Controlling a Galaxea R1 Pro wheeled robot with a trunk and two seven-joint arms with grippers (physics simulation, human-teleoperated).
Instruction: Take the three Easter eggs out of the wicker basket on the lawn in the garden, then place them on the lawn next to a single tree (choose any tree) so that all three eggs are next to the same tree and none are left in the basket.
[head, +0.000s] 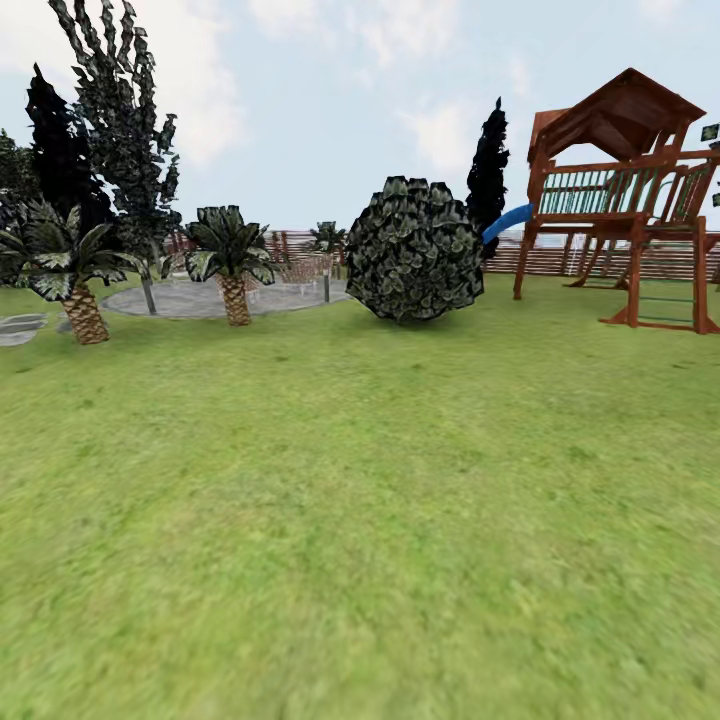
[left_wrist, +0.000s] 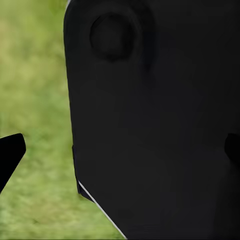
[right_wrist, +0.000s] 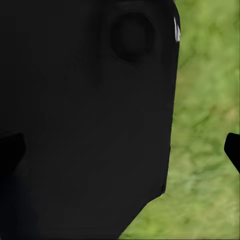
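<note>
In each wrist view the two black fingertips (left_wrist: 10, 155) of that view's own claw poked in, wide apart, beside a smooth black robot body panel (left_wrist: 160, 130). Mottled green lawn (head: 360, 520) spread ahead to a round leafy bush (head: 414, 250), scaly-trunked palms (head: 232, 262) and a reddish wooden play tower (head: 630, 190). Neither eggs nor basket appeared.

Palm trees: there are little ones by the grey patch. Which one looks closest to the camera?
The palm at the far left edge. Its scaly trunk stands lower in the head view and looks bigger than the second palm, which stands farther back beside the grey paved patch.
</note>
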